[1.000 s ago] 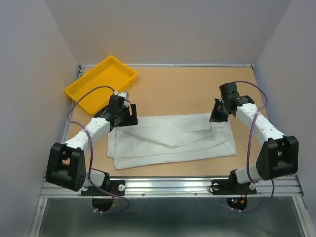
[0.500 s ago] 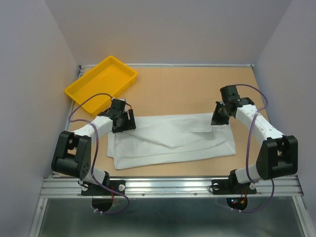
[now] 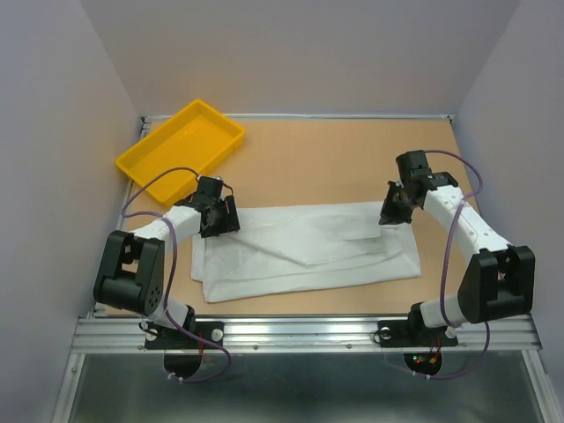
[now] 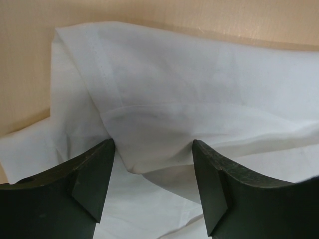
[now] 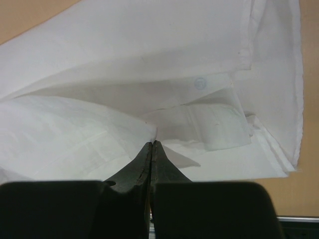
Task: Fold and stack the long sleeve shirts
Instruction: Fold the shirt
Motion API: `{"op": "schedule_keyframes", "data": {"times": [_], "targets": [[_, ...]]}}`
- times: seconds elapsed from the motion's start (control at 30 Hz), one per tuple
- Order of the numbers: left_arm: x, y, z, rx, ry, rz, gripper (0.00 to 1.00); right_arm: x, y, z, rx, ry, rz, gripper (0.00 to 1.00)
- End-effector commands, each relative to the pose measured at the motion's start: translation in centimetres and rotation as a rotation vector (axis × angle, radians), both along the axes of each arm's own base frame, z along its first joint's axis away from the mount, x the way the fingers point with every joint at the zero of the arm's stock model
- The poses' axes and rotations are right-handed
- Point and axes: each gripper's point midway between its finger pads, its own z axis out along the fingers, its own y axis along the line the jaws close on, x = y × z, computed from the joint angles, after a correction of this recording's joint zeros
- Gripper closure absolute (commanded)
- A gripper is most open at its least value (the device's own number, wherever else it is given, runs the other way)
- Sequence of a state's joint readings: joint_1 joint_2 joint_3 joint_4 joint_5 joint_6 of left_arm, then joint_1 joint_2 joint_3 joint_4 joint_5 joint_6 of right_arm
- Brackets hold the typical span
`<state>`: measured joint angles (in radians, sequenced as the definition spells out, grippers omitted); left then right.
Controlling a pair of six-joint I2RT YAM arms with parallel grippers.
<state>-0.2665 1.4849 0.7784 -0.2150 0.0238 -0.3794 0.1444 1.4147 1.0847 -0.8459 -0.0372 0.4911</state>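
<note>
The left hand (image 4: 152, 145) gapes wide around a raised fold of the white shirt (image 4: 199, 84); the right hand (image 5: 151, 145) is clenched, pinching the shirt's cloth.

One white shirt (image 3: 304, 251) is lying out, one yellow tray (image 3: 181, 148) is sitting past its far-left corner, with one left hand (image 3: 220, 216) and one right hand (image 3: 393, 211).

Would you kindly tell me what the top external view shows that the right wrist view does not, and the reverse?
Only the top external view: the yellow tray, both arms, and the left hand at the left end of the white shirt. Only the right wrist view: a small round button, and the right hand shut, apparently pinching a fold. Both: the white shirt on the tan table.
</note>
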Motion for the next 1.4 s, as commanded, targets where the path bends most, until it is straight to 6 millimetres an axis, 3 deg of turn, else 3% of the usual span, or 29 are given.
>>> {"op": "schedule_keyframes", "data": {"times": [0.0, 0.2, 0.3, 0.47, 0.73, 0.87, 0.97, 1.17, 1.37], "targets": [[-0.1, 0.5, -0.2, 0.015, 0.004, 0.016, 0.29, 0.5, 0.0, 3.4, 0.016, -0.068, -0.005, 1.0], [0.1, 0.6, -0.2, 0.015, 0.004, 0.019, 0.31, 0.3, -1.0, 3.2, -0.029, -0.059, -0.015, 1.0], [0.2, 0.6, 0.0, 0.012, -0.003, 0.022, 0.3, 0.6, -2.5, 2.6, -0.091, -0.05, -0.037, 0.99], [0.8, 0.4, 1.4, -0.001, -0.052, 0.021, 0.18, 1.8, -3.1, 1.7, -0.116, -0.041, -0.04, 1.0], [1.4, 0.3, 3.0, -0.02, -0.099, 0.033, 0.14, 3.8, -3.5, 0.9, -0.118, -0.044, -0.035, 0.99], [2.2, 0.1, 5.5, -0.043, -0.179, 0.035, 0.04, 4.6, -3.7, 0.8, -0.112, -0.048, -0.039, 1.0], [3.0, -0.1, 7.9, -0.063, -0.259, 0.033, 0.03, 4.9, -3.6, 0.4, -0.1, -0.044, -0.033, 0.99], [3.4, -1.0, 10.0, -0.1, -0.33, -0.028, 0.05, 6.5, -2.4, 0.7, -0.029, -0.085, -0.012, 0.99], [2.9, -2.9, 9.8, -0.178, -0.316, -0.103, 0.17, 7.2, -1.6, 0.5, 0.008, -0.102, 0.008, 0.99]]}}
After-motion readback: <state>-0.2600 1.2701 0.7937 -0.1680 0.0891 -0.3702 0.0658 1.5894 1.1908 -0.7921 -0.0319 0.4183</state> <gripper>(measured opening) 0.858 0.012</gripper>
